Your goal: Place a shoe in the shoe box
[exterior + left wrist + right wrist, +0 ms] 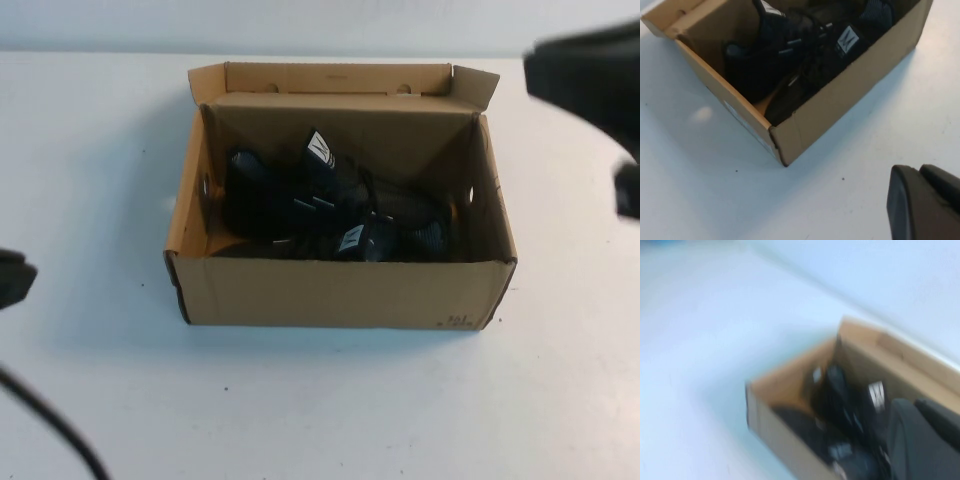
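Note:
The brown cardboard shoe box (340, 292) stands open mid-table with its flap lid folded back. Two black sneakers lie inside it. One shoe (268, 195) is at the left and back with a white-marked tongue tab up. The other (400, 232) lies along the front and right; I cannot tell which one is the mate. My left gripper (12, 280) is raised at the table's left edge, away from the box, shut and empty. My right gripper (590, 75) hovers above and right of the box, blurred, shut and empty. The box (840, 95) and shoes (790, 45) also show in the left wrist view.
The white table (320, 420) surrounds the box on all sides. A black cable (60, 430) crosses the front left corner. In the right wrist view the box (770, 415) lies below the right gripper (917, 435). The left gripper (920, 200) sits over bare table.

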Robot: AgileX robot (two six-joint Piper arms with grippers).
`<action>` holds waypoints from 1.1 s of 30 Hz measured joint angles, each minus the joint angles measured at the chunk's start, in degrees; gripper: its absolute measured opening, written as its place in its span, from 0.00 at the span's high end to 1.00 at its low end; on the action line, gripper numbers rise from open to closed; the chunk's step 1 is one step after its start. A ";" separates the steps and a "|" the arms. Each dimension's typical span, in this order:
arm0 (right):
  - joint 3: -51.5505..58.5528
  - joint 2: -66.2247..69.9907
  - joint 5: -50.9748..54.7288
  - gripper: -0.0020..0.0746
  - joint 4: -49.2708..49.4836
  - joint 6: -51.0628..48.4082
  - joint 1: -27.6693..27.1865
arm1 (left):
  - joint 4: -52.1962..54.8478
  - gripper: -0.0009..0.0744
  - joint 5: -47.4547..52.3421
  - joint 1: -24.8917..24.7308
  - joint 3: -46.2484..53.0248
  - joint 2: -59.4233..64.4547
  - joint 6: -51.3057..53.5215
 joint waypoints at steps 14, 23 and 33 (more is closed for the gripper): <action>31.97 -25.51 -15.38 0.99 -9.74 4.96 0.00 | -0.75 0.99 -33.12 -0.03 26.44 -14.14 -5.55; 38.86 -30.86 -16.63 0.99 -9.63 5.11 0.00 | -1.89 0.99 -39.56 -0.03 27.61 -13.76 -6.04; 38.96 -30.86 -14.26 0.99 -9.63 5.11 0.00 | -1.89 0.99 -39.56 -0.03 27.61 -13.76 -6.04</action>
